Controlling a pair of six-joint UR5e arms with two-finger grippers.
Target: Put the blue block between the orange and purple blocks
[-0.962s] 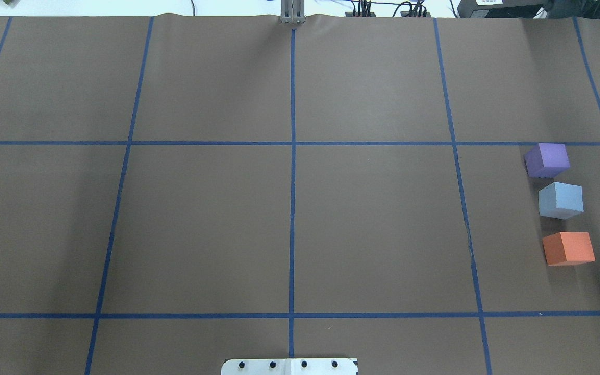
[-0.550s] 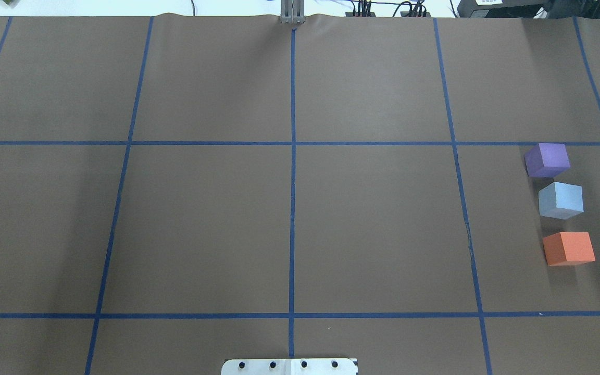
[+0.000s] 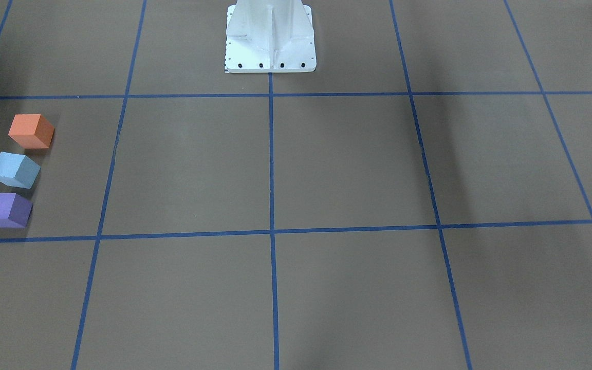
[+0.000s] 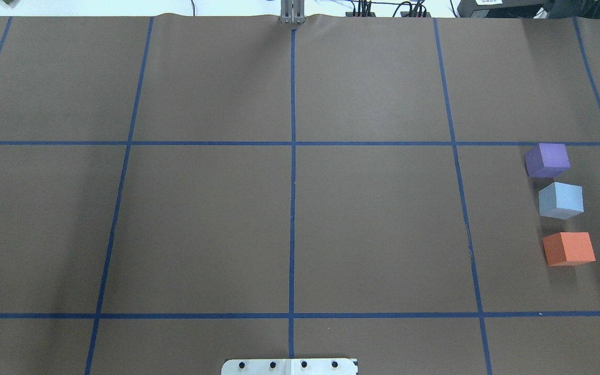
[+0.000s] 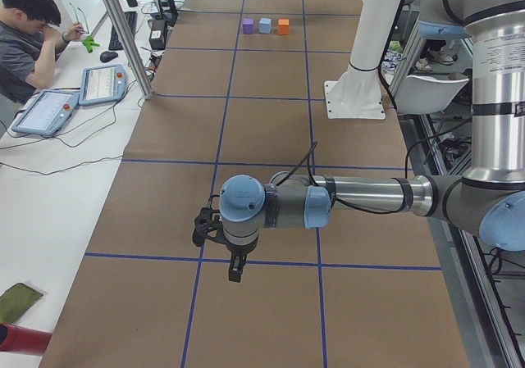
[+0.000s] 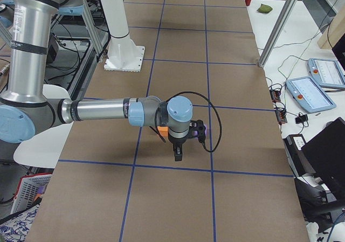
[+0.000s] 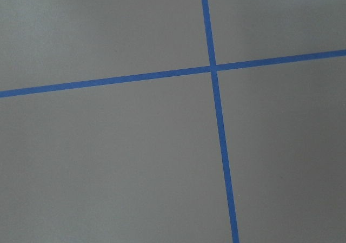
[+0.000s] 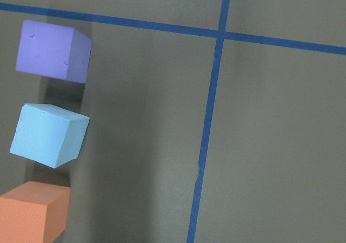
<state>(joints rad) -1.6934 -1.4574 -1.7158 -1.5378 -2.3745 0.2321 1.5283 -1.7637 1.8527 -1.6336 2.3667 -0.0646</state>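
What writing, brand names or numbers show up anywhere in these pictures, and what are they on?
No text here is readable.
The white label on the black box past the table's far edge: too blurred.
The tablet screens beside the table: too small.
The purple block, blue block and orange block: no writing visible.

One purple block (image 4: 548, 160), one blue block (image 4: 561, 200), one orange block (image 4: 569, 248); two arms (image 5: 361, 196) (image 6: 102, 111).
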